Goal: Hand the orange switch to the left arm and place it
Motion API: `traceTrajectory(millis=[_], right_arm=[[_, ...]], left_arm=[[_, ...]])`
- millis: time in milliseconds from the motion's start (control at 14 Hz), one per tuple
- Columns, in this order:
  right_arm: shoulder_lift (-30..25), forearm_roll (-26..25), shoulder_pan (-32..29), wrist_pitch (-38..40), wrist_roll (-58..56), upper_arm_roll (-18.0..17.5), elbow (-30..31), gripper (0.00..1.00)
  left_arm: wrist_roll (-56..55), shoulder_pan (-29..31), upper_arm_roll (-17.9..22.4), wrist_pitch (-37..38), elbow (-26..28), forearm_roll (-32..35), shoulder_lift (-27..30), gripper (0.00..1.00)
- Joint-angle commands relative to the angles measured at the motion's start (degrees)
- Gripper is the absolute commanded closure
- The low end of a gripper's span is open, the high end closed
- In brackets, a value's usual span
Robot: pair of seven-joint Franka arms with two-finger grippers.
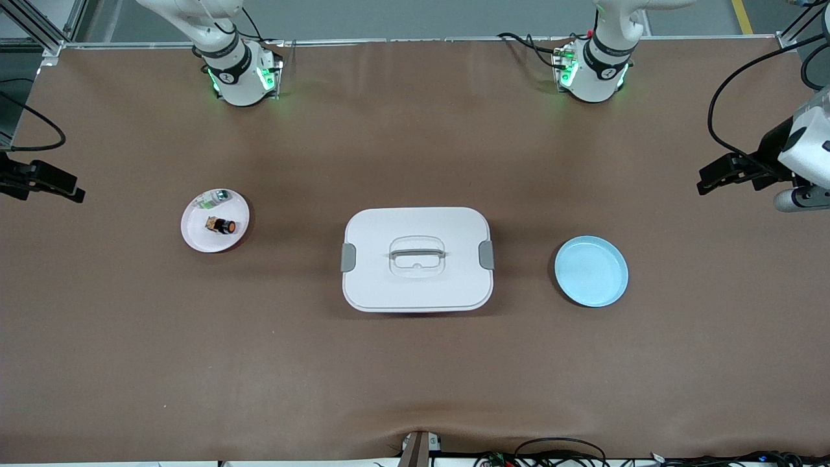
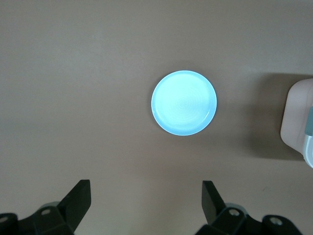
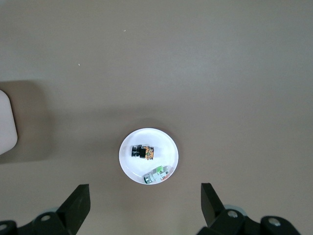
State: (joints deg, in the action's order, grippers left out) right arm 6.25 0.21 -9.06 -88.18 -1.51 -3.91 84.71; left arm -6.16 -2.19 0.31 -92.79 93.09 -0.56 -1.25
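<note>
a brown cloth-covered table carries, at its middle, the large white rounded-rectangular box with a clear-grey lid handle and grey side latches. two white robot arms rise from bases along the table's edge farthest from the front camera; the left waits and the right is moving, both raised high above the table. the left gripper hangs above the table at the left arm's end, its black fingers spread wide and holding nothing. the right gripper hangs above the right arm's end, fingers likewise spread wide and empty. a round pale-blue plate lies toward the left arm's end, well apart from the box, with nothing on it. a smaller round white plate lies toward the right arm's end. on it rests the orange switch: a tiny blocky black part lying on its side, with a round orange face and a tan side. just beside it on the same plate, farther from the front camera, lies a small white-and-green part.
</note>
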Motion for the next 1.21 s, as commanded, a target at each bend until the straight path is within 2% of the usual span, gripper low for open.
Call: traceTrajectory(millis=[0,143,356,641,926,1140], right_arm=[[1.0,-1.5,0.5,0.5,0.5,0.0,-0.7,0.00],[5.7,-1.6,0.4,0.8,0.5,0.0,-0.7,0.00],[6.0,-1.4,0.4,0.3,0.5,0.0,1.1,0.00],[5.3,-1.3,0.3,-6.3,0.5,0.0,9.8,0.00],[2.2,-1.1,0.3,-14.5,0.5,0.0,20.0,0.00],[1.7,-0.7,0.0,-17.7,0.6,0.0,24.2,0.00]], left_arm=[[0.3,0.3,-0.1,1.3,-1.5,0.6,-0.6,0.00],[0.3,0.3,-0.1,1.3,-1.5,0.6,-0.6,0.00],[0.2,0.3,-0.1,1.3,-1.5,0.6,-0.6,0.00],[0.2,0.3,-0.1,1.3,-1.4,0.6,-0.6,0.00],[0.1,0.3,-0.1,1.3,-1.4,0.6,-0.7,0.00],[0.1,0.3,-0.1,1.3,-1.3,0.6,-0.7,0.00]])
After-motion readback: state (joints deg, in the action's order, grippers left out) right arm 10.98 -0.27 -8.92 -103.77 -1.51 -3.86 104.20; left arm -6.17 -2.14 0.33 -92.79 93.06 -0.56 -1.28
